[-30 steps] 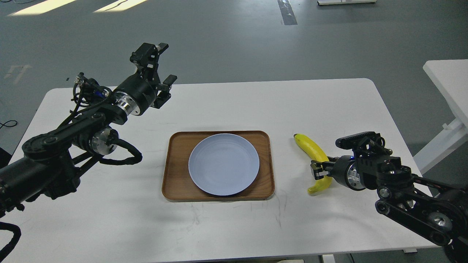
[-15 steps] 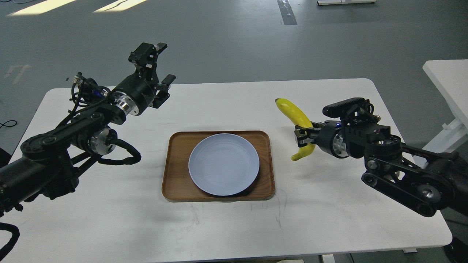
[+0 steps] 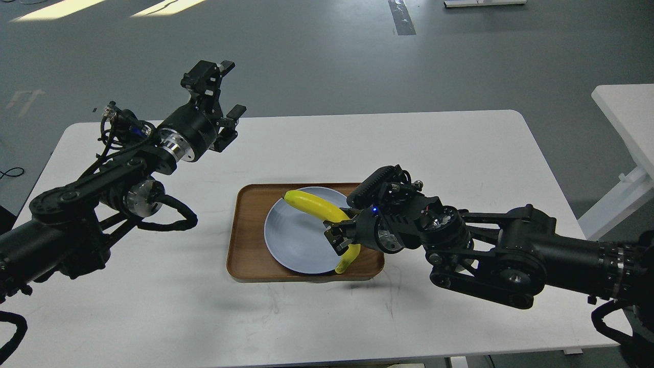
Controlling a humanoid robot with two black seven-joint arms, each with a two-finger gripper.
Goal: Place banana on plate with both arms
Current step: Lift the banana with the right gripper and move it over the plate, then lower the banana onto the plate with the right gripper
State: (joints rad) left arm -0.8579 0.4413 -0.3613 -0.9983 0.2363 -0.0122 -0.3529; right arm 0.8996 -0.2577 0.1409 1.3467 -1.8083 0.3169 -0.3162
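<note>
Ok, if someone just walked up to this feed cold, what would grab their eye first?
The bright yellow banana, clamped in the right gripper over the pale blue plate at the middle of the table; whether it touches the plate is unclear. Next, the brown wooden tray under the plate. Then the left gripper, raised and open over the table's far left, holding nothing.

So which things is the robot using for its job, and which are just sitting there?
For the job: banana, plate, right gripper with its jaws shut on the banana, left gripper held up, holding nothing.

Just there: wooden tray under the plate, white table, second table.
</note>
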